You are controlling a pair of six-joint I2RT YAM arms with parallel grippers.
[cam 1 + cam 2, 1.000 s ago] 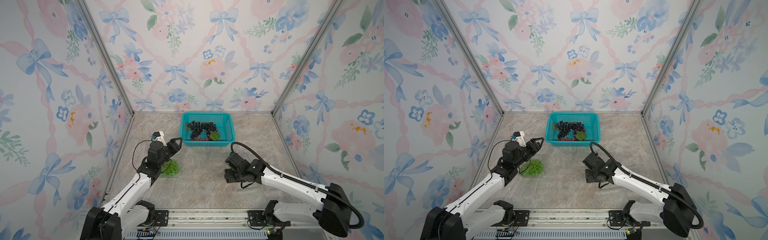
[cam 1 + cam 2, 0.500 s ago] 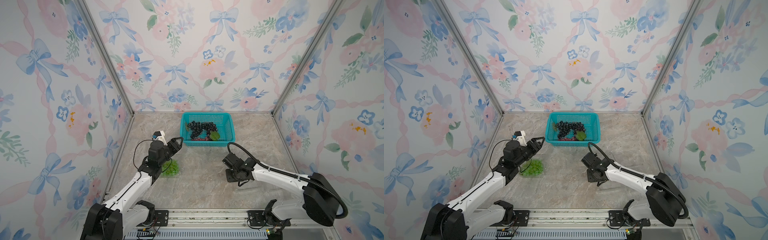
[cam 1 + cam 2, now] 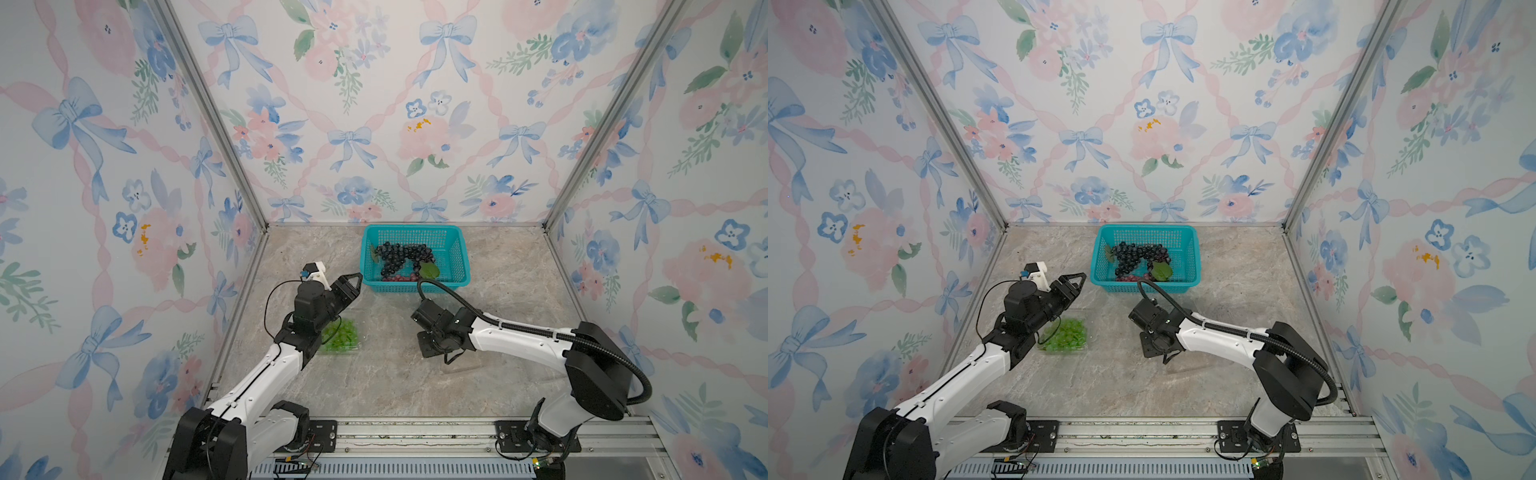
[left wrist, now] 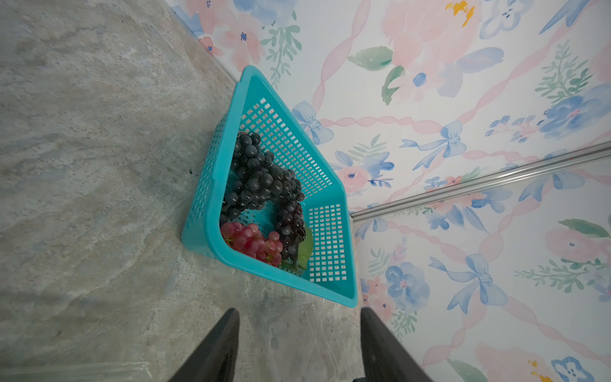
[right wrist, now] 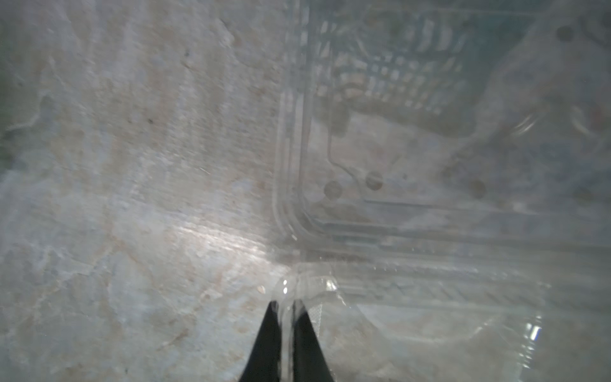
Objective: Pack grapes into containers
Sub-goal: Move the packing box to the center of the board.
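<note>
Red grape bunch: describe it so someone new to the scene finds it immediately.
Find the teal mesh basket near the back wall. Along its front rim lies the red grape bunch, beside a green leaf. The other bunches in the basket are dark, almost black.

green grapes partly behind left arm, clear container blurred

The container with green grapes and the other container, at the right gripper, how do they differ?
The container with green grapes is filled; the other container looks empty. The right gripper pinches the other container's rim, while no gripper holds the container with green grapes. Both are clear plastic, resting on the table.
</note>
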